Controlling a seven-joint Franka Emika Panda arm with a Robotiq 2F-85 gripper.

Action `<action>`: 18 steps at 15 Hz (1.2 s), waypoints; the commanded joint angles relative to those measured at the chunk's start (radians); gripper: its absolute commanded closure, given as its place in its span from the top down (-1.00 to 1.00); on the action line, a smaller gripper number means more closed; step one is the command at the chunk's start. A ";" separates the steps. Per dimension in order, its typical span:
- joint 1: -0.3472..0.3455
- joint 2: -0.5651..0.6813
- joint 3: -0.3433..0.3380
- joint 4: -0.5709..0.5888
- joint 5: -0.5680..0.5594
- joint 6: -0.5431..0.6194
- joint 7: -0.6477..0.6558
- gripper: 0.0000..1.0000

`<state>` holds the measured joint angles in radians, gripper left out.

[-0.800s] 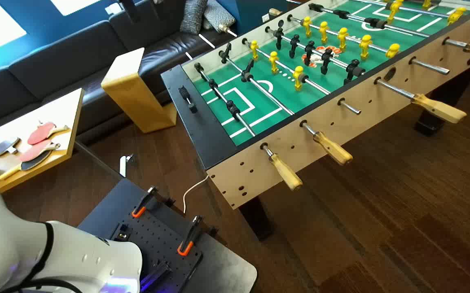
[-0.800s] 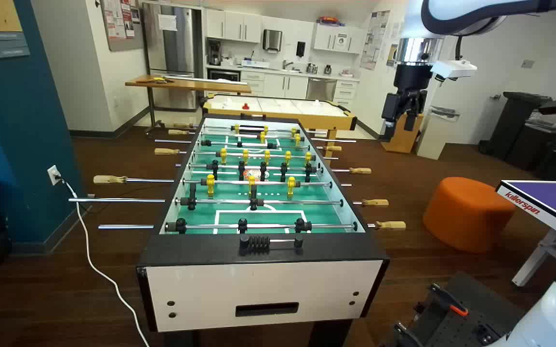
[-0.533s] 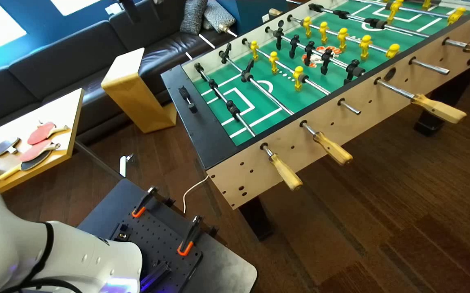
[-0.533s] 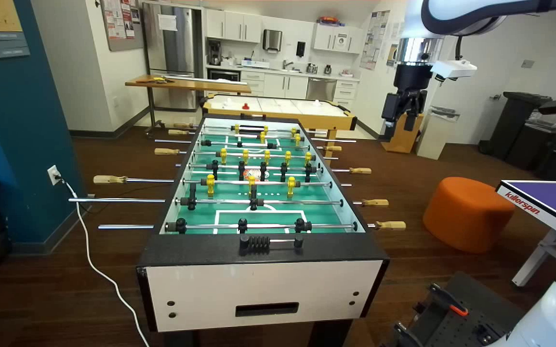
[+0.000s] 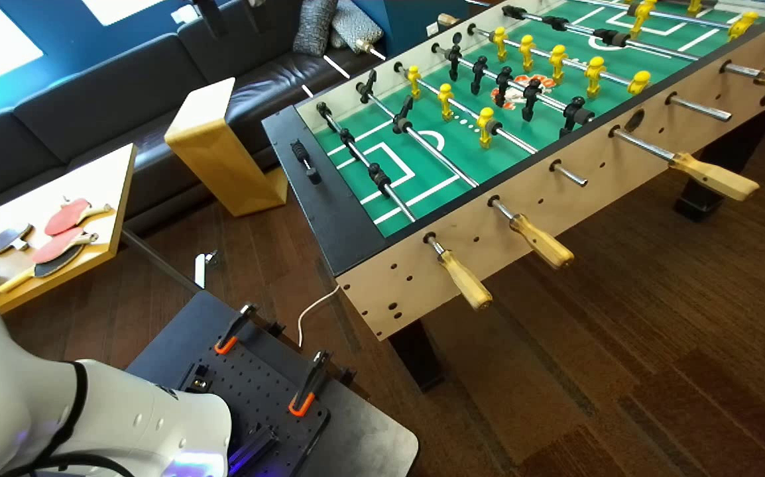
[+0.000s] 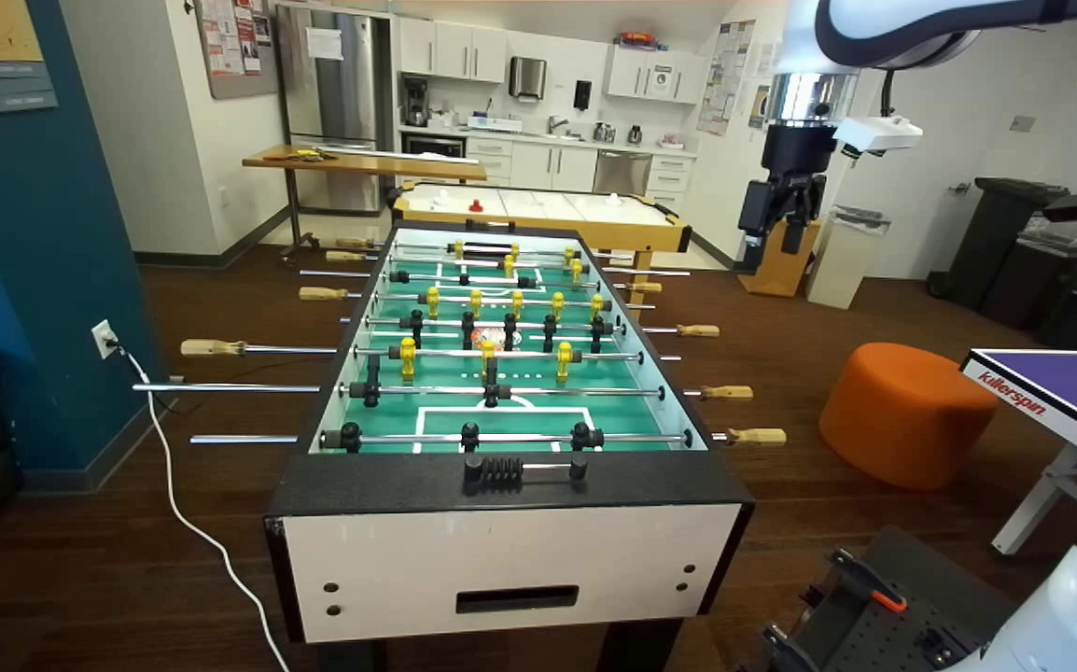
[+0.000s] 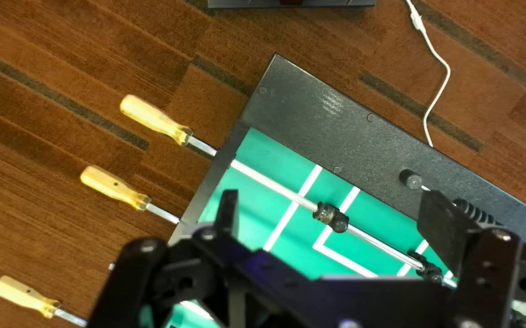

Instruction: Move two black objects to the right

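Several black beads (image 6: 501, 469) sit bunched on the thin metal rod of a score counter on the foosball table's near black end. The rod runs between two black end blocks, with bare rod right of the beads in that exterior view. The beads also show in an exterior view (image 5: 300, 152) and in the wrist view (image 7: 477, 212), where a gripper finger partly hides the counter. Which two black objects are meant, I cannot tell. My gripper (image 6: 773, 241) hangs in the air, pointing down, apart from the counter. In the wrist view the gripper (image 7: 330, 196) has its fingers wide apart, nothing between them.
The foosball table (image 6: 510, 485) has metal rods with black players (image 6: 469, 436) and yellow players. Wooden handles (image 5: 465, 279) stick out at its side. An orange stool (image 6: 907, 415) and a purple table (image 6: 1075, 392) stand to the right in that view. A white cable (image 6: 212, 537) lies on the floor.
My gripper has not moved in an exterior view. The beads and the foosball table have not moved.
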<state>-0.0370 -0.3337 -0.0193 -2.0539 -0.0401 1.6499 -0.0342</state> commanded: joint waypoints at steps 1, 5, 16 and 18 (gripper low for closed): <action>0.023 0.031 0.028 0.021 0.051 0.000 0.094 1.00; 0.053 0.103 0.104 0.033 0.143 0.028 0.323 1.00; 0.156 0.267 0.209 0.005 0.175 0.349 0.594 1.00; 0.158 0.271 0.208 0.006 0.175 0.350 0.594 1.00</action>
<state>0.1079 -0.0637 0.2014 -2.0499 0.1359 2.0031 0.5583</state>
